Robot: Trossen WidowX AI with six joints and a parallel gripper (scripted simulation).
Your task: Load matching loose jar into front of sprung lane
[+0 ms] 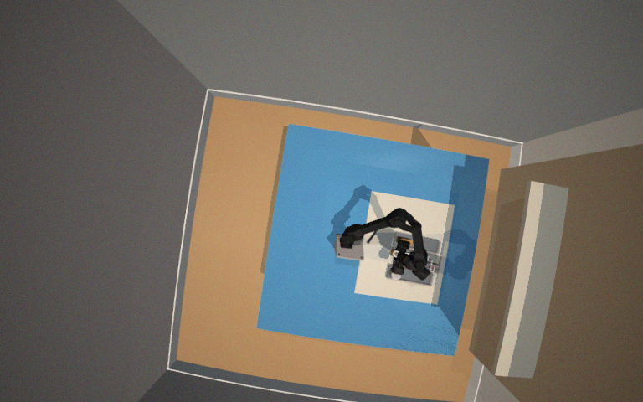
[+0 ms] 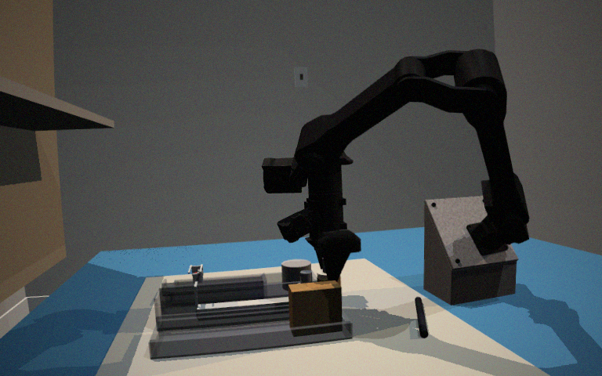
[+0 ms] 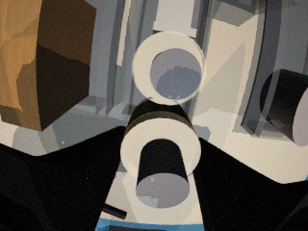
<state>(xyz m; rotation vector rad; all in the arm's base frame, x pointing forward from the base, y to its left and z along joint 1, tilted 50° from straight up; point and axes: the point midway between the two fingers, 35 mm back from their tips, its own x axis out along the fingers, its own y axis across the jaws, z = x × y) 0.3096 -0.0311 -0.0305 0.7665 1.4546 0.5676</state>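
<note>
My gripper (image 2: pixel 332 278) (image 3: pixel 159 139) points down at the lane's front end, shut on a jar with a cream shoulder, dark body and black, grey-topped cap. The held jar (image 3: pixel 129 150) looks upright. The lane jar (image 3: pixel 141 69), with the same cream shoulder and a grey-topped cap, stands directly behind it in the middle lane; its cap (image 2: pixel 305 276) shows above the orange box. The two jars look very close; I cannot tell whether they touch. The white pusher (image 3: pixel 175 16) is behind the lane jar. The front stop and the held jar's base are hidden.
An orange box (image 2: pixel 315 310) (image 3: pixel 19 63) stands in one neighbouring lane. A wide, grey-topped dark cylinder (image 2: pixel 295 268) (image 3: pixel 286 106) stands in the other. Clear walls (image 2: pixel 248 339) flank the lanes. A black rod (image 1: pixel 372 236) (image 2: pixel 422 316) (image 3: pixel 115 212) lies in front.
</note>
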